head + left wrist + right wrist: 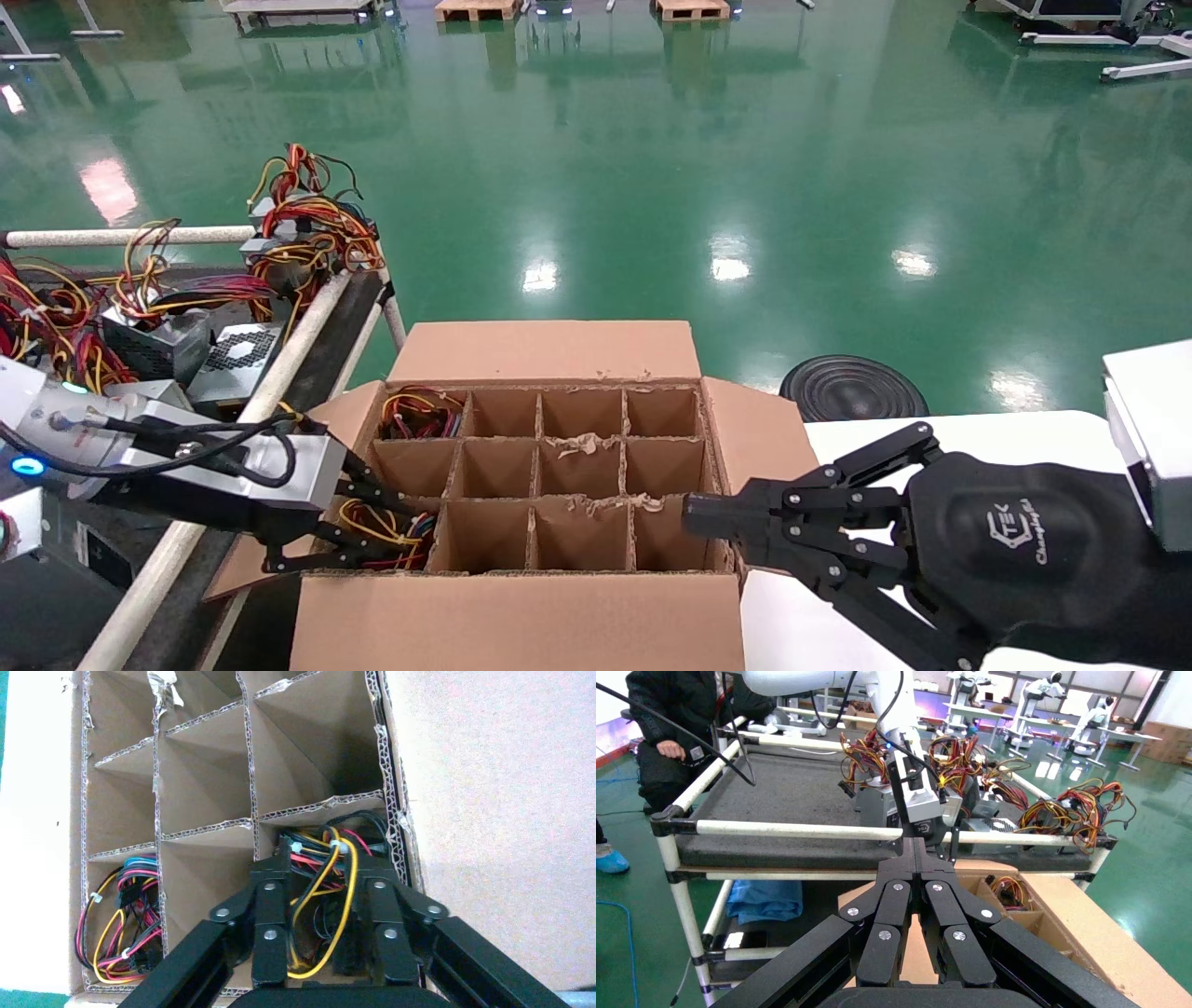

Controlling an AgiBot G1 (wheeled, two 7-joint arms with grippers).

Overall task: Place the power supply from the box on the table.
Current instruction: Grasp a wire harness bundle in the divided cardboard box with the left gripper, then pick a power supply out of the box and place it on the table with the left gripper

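**Left tool down in the near-left cell**

We see the left tool (320, 881) lowered into the near-left cell of the large brown cardboard box (521, 615) with its ragged divider grid. Its fingers (270, 910) stand open on either side of the power supply (325, 874), a loose bundle of looping yellow, red and black wires, not yet pinching it. The right tool (694, 518) hangs over the box's near-right edge, fingers pressed together on nothing. The dark grey-black counter (786, 790) with cream tube rails stands left of the box, carrying grey metal units (200, 349)
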